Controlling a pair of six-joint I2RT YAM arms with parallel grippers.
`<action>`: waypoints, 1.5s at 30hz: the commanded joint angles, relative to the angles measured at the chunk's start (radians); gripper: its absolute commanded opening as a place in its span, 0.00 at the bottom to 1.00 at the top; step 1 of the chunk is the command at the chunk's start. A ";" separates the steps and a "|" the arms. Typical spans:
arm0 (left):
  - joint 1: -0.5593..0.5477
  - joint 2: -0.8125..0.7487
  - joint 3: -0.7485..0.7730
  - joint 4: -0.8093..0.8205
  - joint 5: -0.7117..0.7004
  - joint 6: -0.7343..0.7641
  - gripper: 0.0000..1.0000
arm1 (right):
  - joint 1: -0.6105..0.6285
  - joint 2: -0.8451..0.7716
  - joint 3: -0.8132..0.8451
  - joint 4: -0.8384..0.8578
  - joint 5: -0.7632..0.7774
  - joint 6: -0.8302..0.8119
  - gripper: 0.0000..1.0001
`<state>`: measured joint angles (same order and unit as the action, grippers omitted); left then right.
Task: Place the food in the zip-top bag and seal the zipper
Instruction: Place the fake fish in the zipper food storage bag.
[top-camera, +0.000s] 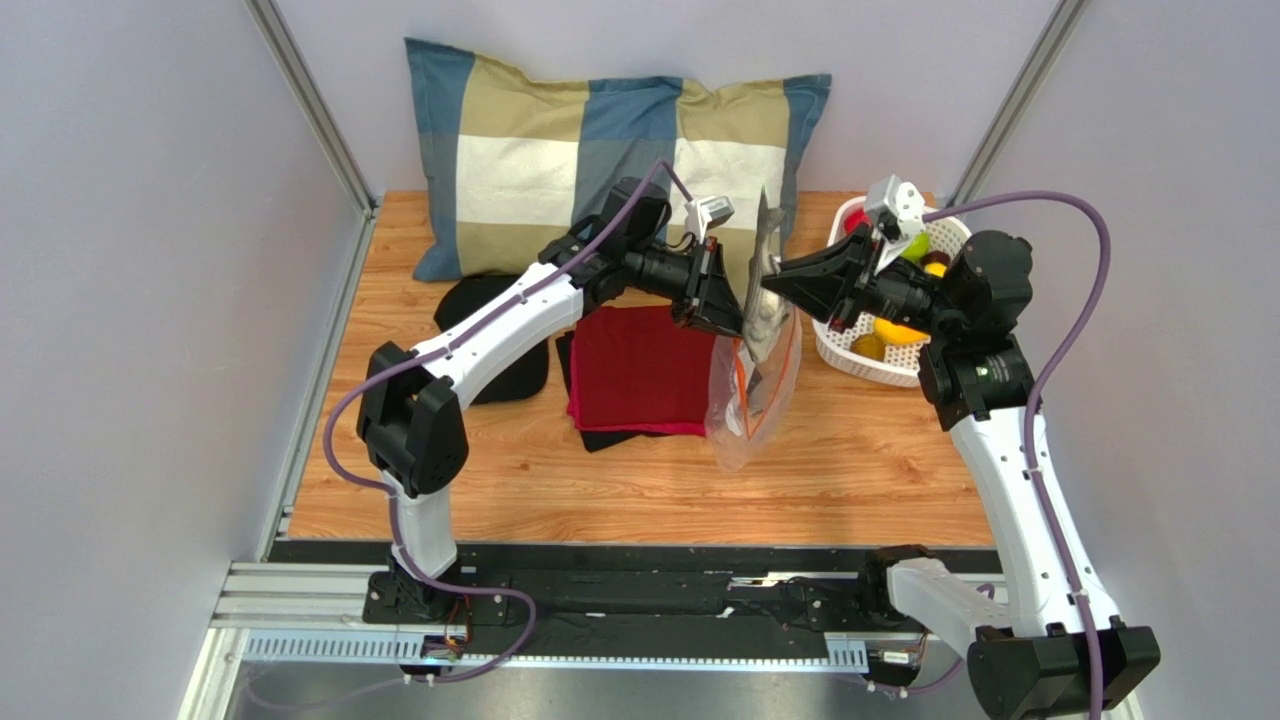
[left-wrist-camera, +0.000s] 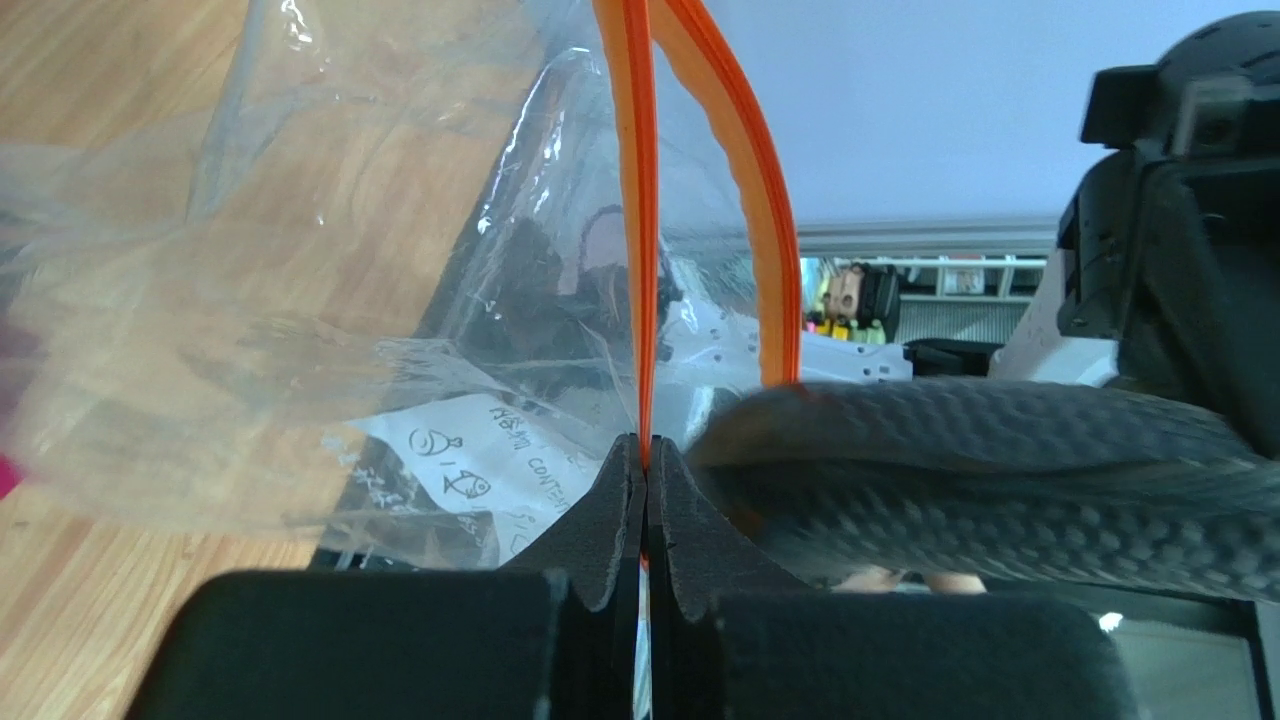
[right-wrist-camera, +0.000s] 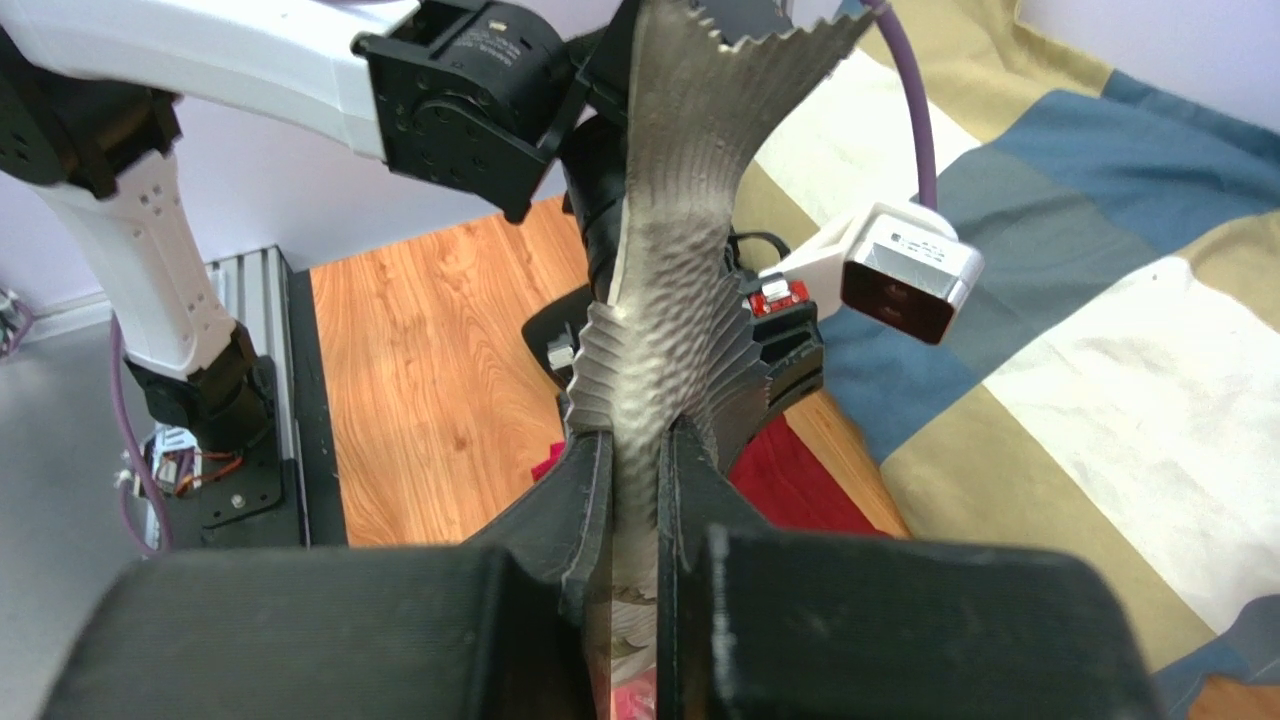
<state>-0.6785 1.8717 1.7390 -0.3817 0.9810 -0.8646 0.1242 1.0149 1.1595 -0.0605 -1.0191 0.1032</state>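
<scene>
– So, where does the toy fish (top-camera: 768, 248) sit against the right end effector (top-camera: 781, 281)?

– The right end effector (right-wrist-camera: 634, 450) is clamped on the grey, scaly toy fish (right-wrist-camera: 661, 270) low on its body, tail fin pointing up. From above, the fish stands nearly upright, its lower end overlapping the mouth of the zip-top bag (top-camera: 751, 405). Whether it is already inside cannot be told.

– And the bag?

– It hangs from the left end effector (top-camera: 718, 293), above the table (top-camera: 842, 480) beside the red cloth (top-camera: 639, 368). In the left wrist view, the left end effector (left-wrist-camera: 646, 450) has its fingers pressed together on one orange strip of the zipper (left-wrist-camera: 643, 225). The other strip bows away to the right, so the mouth gapes. The fish's dark scales fill the lower right, touching the finger there, and a white label (left-wrist-camera: 481, 465) shows through the clear plastic (left-wrist-camera: 301, 300).

– How are the arms posed?

– Both reach inward and meet tip to tip over the middle of the table, the left from the left, the right from the right with its elbow raised.

– Any room around them?

– The white basket (top-camera: 887, 363) with the toy fruits (top-camera: 899, 330) lies just behind the right wrist. The checked pillow (top-camera: 601, 150) lines the far edge, a black cloth (top-camera: 481, 323) lies under the left forearm, and bare wood runs along the near edge
</scene>
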 joint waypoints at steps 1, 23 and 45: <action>-0.001 -0.054 -0.019 0.119 0.081 -0.050 0.00 | 0.003 -0.007 -0.047 -0.123 -0.001 -0.212 0.00; 0.008 -0.062 -0.088 0.201 0.102 -0.088 0.00 | 0.003 0.045 -0.046 -0.444 0.022 0.133 0.66; 0.008 -0.040 0.031 -0.056 -0.039 0.090 0.00 | -0.348 0.358 0.304 -0.766 0.468 -0.339 0.92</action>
<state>-0.6689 1.8439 1.6966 -0.3866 0.9646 -0.8314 -0.1532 1.2274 1.3304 -0.7597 -0.6674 -0.0589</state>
